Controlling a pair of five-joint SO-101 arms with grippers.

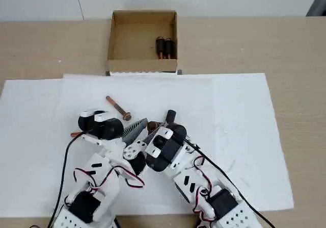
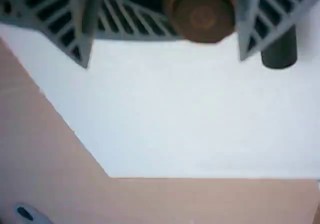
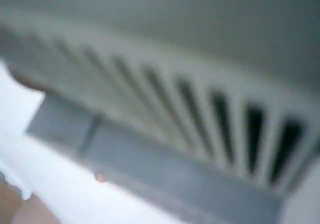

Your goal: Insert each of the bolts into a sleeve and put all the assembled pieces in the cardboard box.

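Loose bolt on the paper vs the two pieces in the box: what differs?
The loose bolt is bare; the boxed pieces wear dark sleeves. The loose bolt lies diagonally on the paper; the boxed pieces lie side by side in the cardboard box. Both show copper-coloured metal.

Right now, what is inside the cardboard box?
Two dark sleeves with bolts in them lie side by side near one wall of the cardboard box. Its near wall hides a strip of floor.

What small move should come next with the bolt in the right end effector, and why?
Probably back the left end effector away from the bolt. The right one grips the bolt, but the sleeve stands off to one side, not yet in line with it.
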